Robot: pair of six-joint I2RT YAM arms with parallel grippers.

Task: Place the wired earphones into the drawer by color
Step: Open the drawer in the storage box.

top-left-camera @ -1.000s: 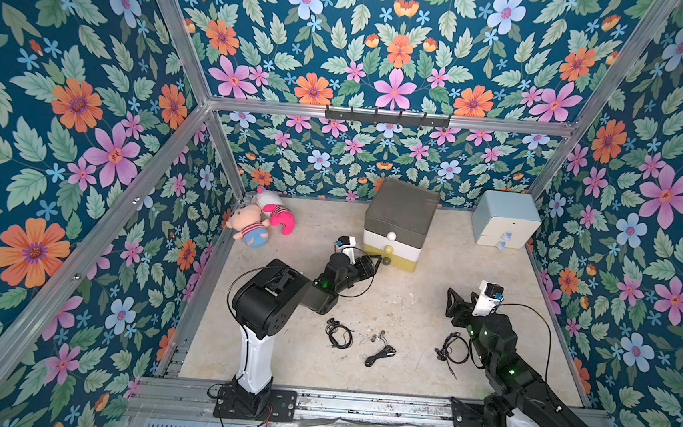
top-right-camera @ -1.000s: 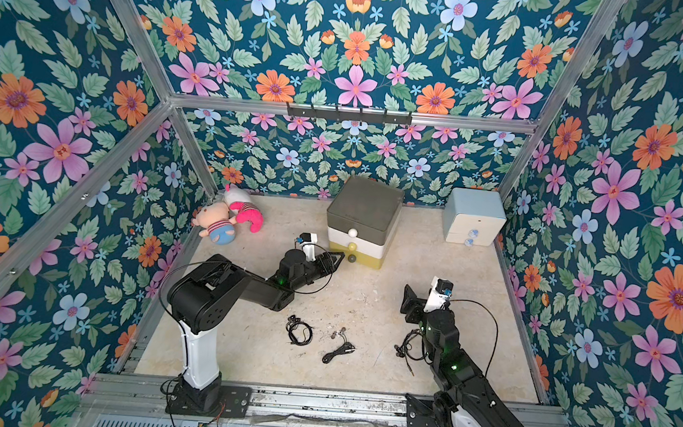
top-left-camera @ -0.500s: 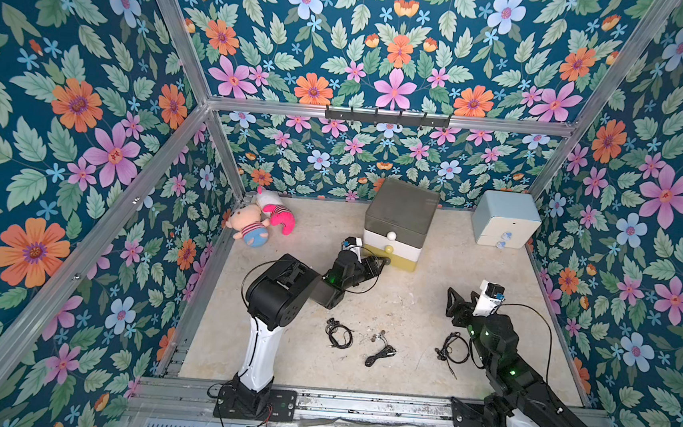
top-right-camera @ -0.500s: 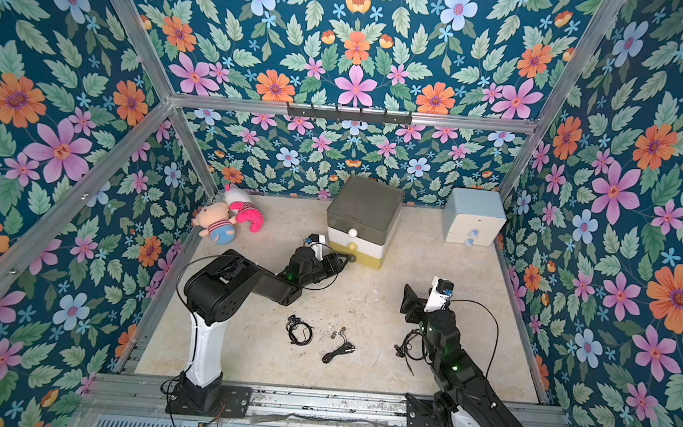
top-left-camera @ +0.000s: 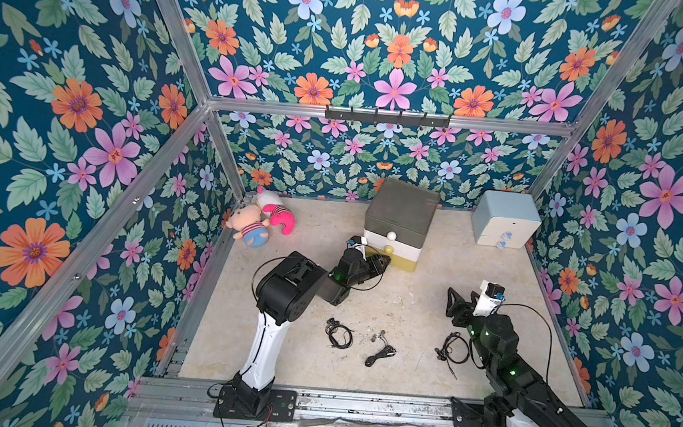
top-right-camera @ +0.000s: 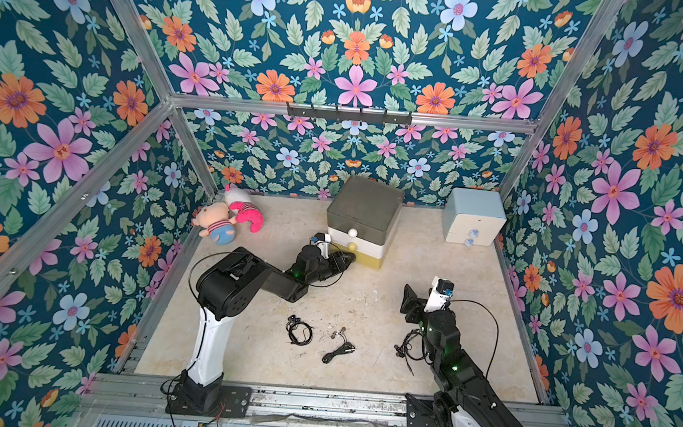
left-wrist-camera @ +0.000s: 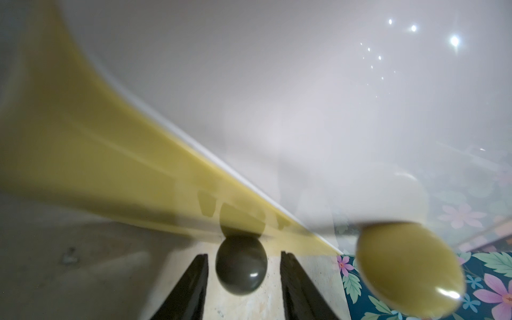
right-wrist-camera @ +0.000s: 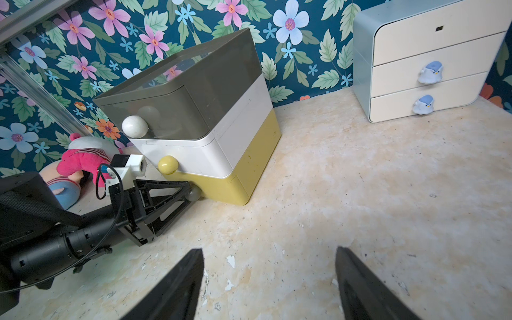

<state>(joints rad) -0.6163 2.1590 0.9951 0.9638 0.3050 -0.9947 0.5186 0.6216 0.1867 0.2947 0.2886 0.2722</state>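
Beige tabletop (top-left-camera: 407,311) boxed in by floral walls, seen in both top views. At the back, the drawer (top-left-camera: 402,211) with grey, white and yellow tiers, all pushed in. Pale blue cabinet (top-left-camera: 506,219) to its right, plush toys (top-left-camera: 260,220) to its left. Toward the front, wired earphones (top-left-camera: 338,333) as three black bundles: a second bundle (top-left-camera: 381,351) just right of the first, a third bundle (top-left-camera: 452,350) close beside the right forearm.

Left gripper (top-left-camera: 381,263): low at the foot of the drawer, well apart from every bundle. Left arm upright from its base, bent sharply at the elbow, forearm stretched flat toward the yellow tier. Right gripper (top-left-camera: 455,305): raised over bare tabletop, farther back than the third bundle.

Left wrist view: yellow tier (left-wrist-camera: 83,166) and white tier (left-wrist-camera: 277,97) close up and blurred. Grey knob (left-wrist-camera: 241,268) between the two black fingers (left-wrist-camera: 191,285), a sliver of tabletop showing on either side (so parted, clamping nothing).

Right wrist view: right gripper's fingers (right-wrist-camera: 177,291) spread wide, only tabletop between them. Beyond, fingertips of the left gripper (right-wrist-camera: 188,191) at the grey knob (right-wrist-camera: 195,194) on the lowest tier. No earphones in either wrist view.
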